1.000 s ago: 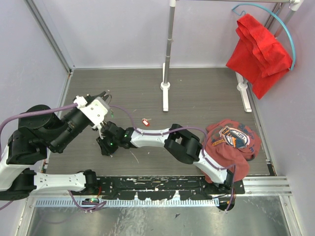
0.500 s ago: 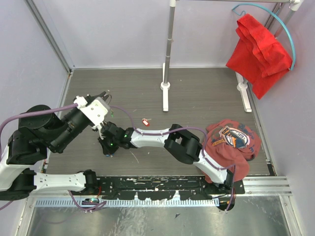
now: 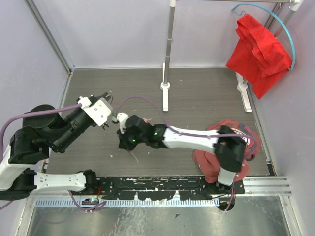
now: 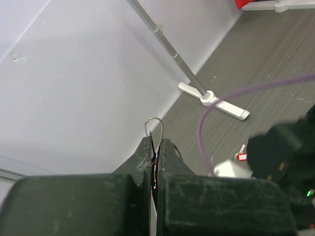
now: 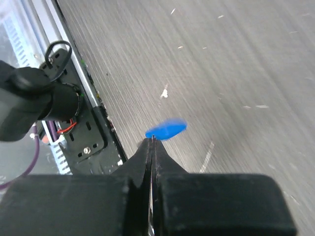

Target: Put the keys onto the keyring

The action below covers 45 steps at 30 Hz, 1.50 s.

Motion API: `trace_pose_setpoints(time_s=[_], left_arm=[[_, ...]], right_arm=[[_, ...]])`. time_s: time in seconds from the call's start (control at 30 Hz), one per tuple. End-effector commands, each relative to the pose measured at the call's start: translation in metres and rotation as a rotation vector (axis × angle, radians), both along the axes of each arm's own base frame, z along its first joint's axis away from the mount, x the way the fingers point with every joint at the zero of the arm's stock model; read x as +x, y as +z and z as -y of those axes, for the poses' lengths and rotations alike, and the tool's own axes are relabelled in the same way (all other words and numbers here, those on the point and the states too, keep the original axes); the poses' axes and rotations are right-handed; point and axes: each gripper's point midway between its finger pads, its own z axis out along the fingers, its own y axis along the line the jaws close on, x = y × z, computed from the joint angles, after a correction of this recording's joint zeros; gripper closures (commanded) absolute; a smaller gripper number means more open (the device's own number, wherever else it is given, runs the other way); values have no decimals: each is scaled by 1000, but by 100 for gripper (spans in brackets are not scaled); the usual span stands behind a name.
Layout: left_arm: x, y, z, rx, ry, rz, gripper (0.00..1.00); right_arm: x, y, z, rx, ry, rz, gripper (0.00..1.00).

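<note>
My left gripper [image 4: 155, 143] is shut on the keyring [image 4: 154, 127], a thin silver wire loop that sticks up edge-on from the fingertips. In the top view the left gripper [image 3: 105, 96] is raised at the left. My right gripper [image 5: 152, 140] is shut on a blue-headed key [image 5: 166, 131], whose blue head juts out past the tips above the grey floor. In the top view the right gripper [image 3: 127, 144] hangs just right of the left one. A red-tagged key [image 4: 241, 156] lies on the floor, partly behind the right arm [image 3: 145, 120].
A white pole stand [image 3: 166, 88] rises at the back middle. A red cloth [image 3: 258, 49] hangs on a rack at the back right. A red printed shirt [image 3: 231, 140] lies on the floor at the right. A black rail [image 3: 162, 184] runs along the near edge.
My right gripper has risen from the floor under the left gripper and swung right with the blue key in it. The left gripper has hardly moved.
</note>
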Motion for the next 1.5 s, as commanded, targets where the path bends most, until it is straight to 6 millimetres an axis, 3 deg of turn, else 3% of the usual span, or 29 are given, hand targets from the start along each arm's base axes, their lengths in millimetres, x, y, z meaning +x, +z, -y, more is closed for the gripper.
trace_pose_setpoints(time_s=[0.0,0.23,0.37,0.47,0.57,0.9,1.13,1.47], left_arm=[[-2,-1,10,-11,-34,-6,100],[-5,-16,37,20,-109,-26,100],[-10,-15,46,-4,-156,-29,100],[-9,-16,49,-13,-158,-32,100],[-10,-21,54,3,-173,-43,100],[-34,-29,78,-4,-354,-82,100],[-53,-24,90,-14,-483,-94,100],[-81,-31,109,84,-663,-146,100]], right_arm=[[25,76,54,109,-103,162,99],[24,160,139,185,-153,386,99],[8,204,158,266,-68,489,99],[-12,225,167,304,15,496,99],[-10,247,184,293,-63,475,100],[-24,308,206,378,-22,603,99],[-41,343,208,449,77,672,99],[-51,350,207,401,196,713,100]])
